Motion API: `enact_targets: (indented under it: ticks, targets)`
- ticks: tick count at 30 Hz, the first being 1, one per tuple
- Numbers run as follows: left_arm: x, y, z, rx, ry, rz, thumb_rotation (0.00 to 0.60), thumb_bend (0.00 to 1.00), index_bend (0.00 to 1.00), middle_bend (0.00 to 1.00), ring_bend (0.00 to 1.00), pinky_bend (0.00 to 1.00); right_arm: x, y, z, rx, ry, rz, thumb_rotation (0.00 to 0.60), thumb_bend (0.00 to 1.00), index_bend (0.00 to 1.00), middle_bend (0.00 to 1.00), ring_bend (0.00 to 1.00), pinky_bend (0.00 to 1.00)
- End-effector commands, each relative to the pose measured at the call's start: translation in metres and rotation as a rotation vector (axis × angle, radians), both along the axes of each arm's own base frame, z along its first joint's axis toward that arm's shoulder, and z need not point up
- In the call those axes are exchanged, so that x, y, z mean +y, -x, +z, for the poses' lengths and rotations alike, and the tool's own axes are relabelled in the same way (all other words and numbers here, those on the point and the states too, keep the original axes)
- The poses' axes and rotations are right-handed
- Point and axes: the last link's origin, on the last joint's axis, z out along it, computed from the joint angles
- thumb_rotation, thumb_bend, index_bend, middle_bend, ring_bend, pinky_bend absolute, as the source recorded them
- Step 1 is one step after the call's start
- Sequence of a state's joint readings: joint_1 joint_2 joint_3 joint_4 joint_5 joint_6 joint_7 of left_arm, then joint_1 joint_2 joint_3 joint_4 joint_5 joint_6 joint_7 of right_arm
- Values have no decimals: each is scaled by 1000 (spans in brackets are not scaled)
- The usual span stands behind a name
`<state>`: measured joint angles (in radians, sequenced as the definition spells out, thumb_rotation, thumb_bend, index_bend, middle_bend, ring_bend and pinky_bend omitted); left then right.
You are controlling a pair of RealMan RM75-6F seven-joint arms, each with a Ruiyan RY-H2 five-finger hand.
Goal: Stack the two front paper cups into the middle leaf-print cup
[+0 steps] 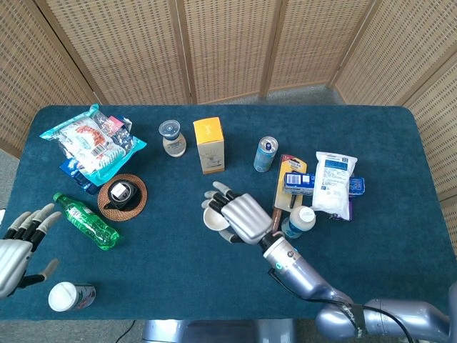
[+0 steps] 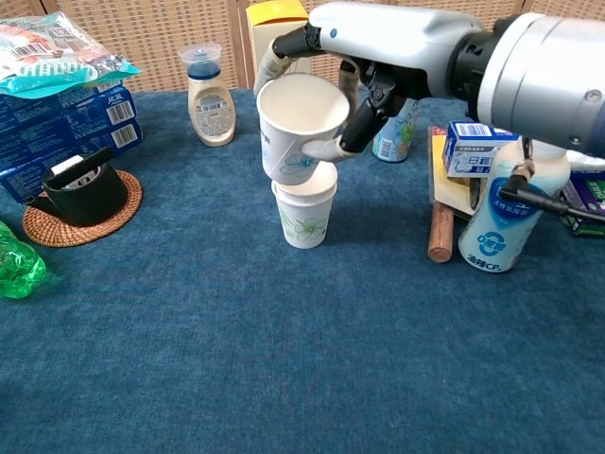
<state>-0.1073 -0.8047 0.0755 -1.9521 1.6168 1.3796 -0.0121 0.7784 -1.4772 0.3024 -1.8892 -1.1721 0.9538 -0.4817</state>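
Right robot hand (image 2: 354, 80) holds a paper cup (image 2: 298, 128) directly over the leaf-print cup (image 2: 304, 213).

Held cup: white with pale leaf print on the side, mouth up, tilted slightly toward the chest camera, base at the rim of the leaf-print cup; can't tell if it's inside yet. Fingers wrapped around its upper wall. Leaf-print cup stands upright mid-counter (image 2: 284, 359), in front of the yellow box (image 2: 279, 47). The other front cup (image 1: 63, 296) sits at the counter's near-left corner, a flat white end and printed side showing. Left robot hand (image 1: 18, 246) is just beside it, fingers spread, holding nothing.
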Motion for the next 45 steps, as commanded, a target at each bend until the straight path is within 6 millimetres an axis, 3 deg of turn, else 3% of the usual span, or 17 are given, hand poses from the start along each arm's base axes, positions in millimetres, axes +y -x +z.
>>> enact_targets:
  ticks: [1,12,29,34,39,45]
  targets:
    - [0,0,0,1,-1,0,600,398,0,0,0,0,-6,0,3,14,19,-5,600,378,257,210,79,506]
    - [0,0,-1,2,0,3,600,398,0,0,0,0,-20,-1,-8,55,25,-35,600,374,257,209,79,507]
    - [0,0,0,-1,-2,2,600,398,0,0,0,0,-18,7,-20,110,15,-36,600,363,254,204,78,507]
    - [1,1,0,-1,-3,4,600,398,0,0,0,0,-17,7,-20,113,12,-34,600,348,168,159,59,507]
    - [1,1,0,0,0,3,600,398,0,0,0,0,-15,8,-21,121,6,-31,600,342,31,30,5,507]
    - [2,1,1,-1,-1,5,600,398,0,0,0,0,-14,6,-14,90,15,-34,600,342,17,0,0,490]
